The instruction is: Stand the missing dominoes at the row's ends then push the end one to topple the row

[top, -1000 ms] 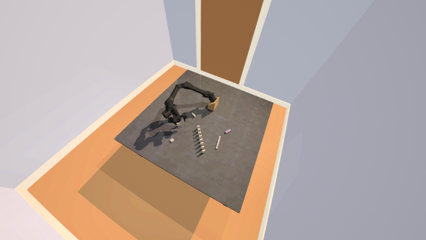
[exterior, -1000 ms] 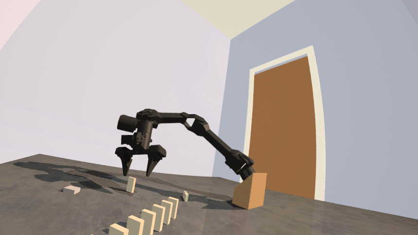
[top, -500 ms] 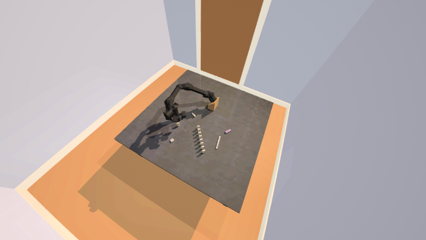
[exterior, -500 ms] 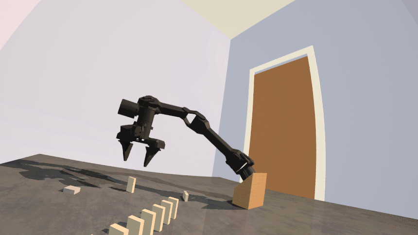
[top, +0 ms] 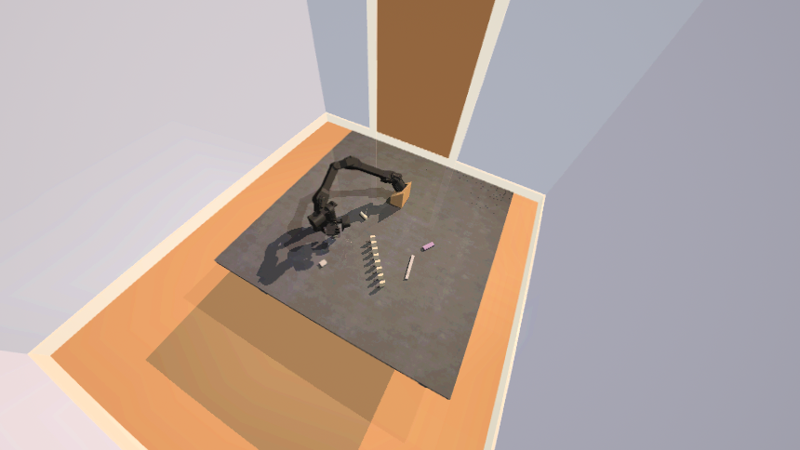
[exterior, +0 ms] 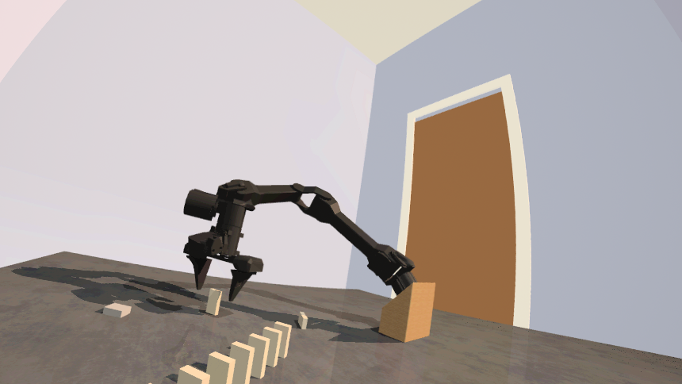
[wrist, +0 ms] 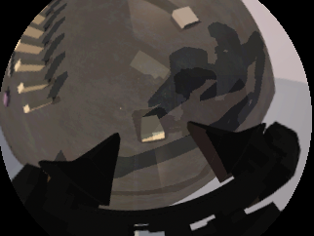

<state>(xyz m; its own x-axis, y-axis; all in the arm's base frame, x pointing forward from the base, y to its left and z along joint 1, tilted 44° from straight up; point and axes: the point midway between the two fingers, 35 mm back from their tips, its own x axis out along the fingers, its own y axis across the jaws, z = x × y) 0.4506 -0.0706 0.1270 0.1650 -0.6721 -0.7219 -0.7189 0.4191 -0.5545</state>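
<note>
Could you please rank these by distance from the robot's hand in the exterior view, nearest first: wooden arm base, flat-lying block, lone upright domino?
1. Lone upright domino: just below the open hand.
2. Flat-lying block: picture left.
3. Wooden arm base: picture right.

From my remote seat I looked into a small, plain room, though I could not tell whether it belonged to a home, an office or a lab. A brown door (top: 431, 72) (exterior: 460, 205) in a cream frame was set in a blue-grey wall (top: 531, 72) (exterior: 587, 167), and I saw orange flooring (top: 134, 313) edged by pale skirting (top: 184, 215). A dark, mottled surface (top: 447, 313) (exterior: 57, 353) (wrist: 98, 93) took up much of the room.
</note>
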